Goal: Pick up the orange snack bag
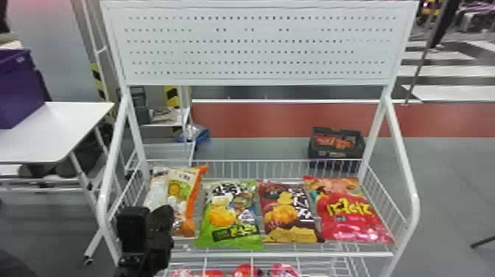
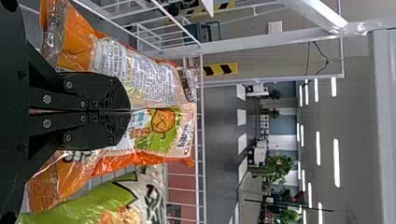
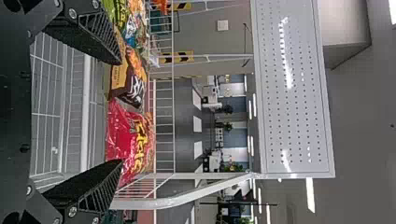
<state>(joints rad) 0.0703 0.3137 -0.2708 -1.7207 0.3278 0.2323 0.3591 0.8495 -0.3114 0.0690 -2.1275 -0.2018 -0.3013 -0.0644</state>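
Note:
At the left end of the wire basket lies the orange snack bag [image 1: 189, 206], white and orange, with my left gripper [image 1: 161, 217] over its near left part. In the left wrist view, the left gripper [image 2: 130, 111] is shut on the orange snack bag [image 2: 161, 81], whose film bulges on both sides of the closed fingers. My right gripper [image 3: 120, 112] stands wide open in the right wrist view, nothing held, with the red bag [image 3: 123, 140] beyond its fingers.
A green bag [image 1: 230, 217], a brown bag [image 1: 289, 213] and a red bag [image 1: 353, 217] lie to the right in the basket. White side posts [image 1: 401, 147] and a front rail [image 1: 283, 254] frame it. A perforated panel [image 1: 254, 44] rises behind.

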